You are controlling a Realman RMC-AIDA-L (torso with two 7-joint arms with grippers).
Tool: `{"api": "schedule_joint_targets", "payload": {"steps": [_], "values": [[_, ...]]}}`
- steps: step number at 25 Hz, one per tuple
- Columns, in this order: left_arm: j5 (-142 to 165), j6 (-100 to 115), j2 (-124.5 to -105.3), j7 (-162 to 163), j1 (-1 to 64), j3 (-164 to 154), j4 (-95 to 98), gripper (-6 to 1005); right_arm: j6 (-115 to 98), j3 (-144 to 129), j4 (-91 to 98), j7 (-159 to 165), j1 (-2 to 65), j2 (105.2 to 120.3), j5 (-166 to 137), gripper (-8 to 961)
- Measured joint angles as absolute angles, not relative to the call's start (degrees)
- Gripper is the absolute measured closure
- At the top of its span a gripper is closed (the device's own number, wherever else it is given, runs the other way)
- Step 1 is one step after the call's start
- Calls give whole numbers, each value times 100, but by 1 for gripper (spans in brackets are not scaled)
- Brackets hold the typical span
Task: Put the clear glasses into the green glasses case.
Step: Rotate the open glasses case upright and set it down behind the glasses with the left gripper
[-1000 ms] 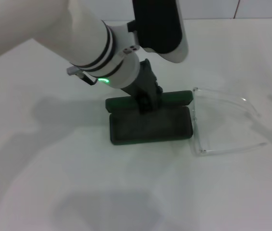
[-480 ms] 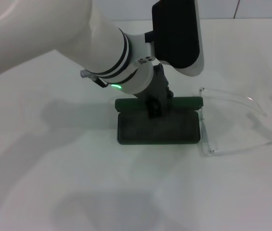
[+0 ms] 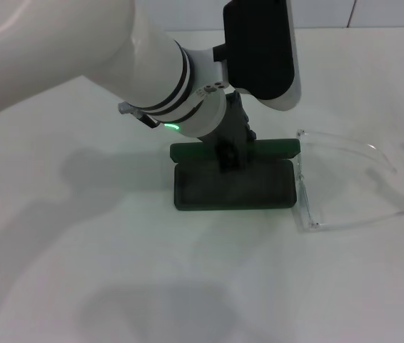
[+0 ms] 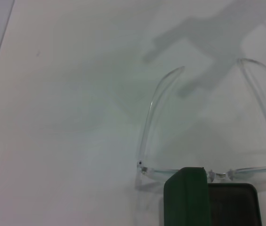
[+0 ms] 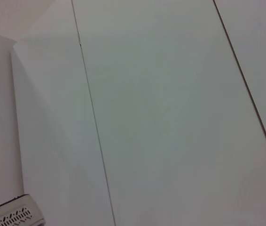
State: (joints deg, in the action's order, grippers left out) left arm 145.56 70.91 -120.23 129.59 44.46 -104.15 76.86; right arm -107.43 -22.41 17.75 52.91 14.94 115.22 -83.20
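On the white counter [image 3: 81, 271] our left gripper [image 3: 229, 153] sits low over the back edge of the green glasses case [image 3: 234, 187], which lies open; it grips the lid. The right gripper is out of sight. The clear glasses [image 3: 337, 182] lie unfolded just beside the case's right end, front bar against it, arms pointing away. We judge them light, slick and easily flexed, best pinched at the stiffer front bar near a hinge.

Green glasses case [image 3: 233, 184] open, dark interior up, clear glasses [image 3: 341, 182] touching its right end
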Motion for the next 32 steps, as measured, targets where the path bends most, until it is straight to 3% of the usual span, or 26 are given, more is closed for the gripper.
{"api": "schedule_joint_targets", "payload": {"steps": [9,14,23,32], "values": [[14587,6902,-12024,12973,4433,-10415,7737,729,-10788,-2241,1767,5291,1479,11516,-8345,68],[14616,6894,-12013,13093,4411,-10372,7965,507,-10766,-2279,1766,5291,1460,11504,-8352,69],[15069,6526,-12019,13136,3757,-10360,8514,487,-10538,-2360,1766,5317,1565,11514,-8446,69],[15059,5954,-12027,13146,3727,-10599,7576,498,-10527,-2364,1715,5297,1528,11516,-8446,69]]}}
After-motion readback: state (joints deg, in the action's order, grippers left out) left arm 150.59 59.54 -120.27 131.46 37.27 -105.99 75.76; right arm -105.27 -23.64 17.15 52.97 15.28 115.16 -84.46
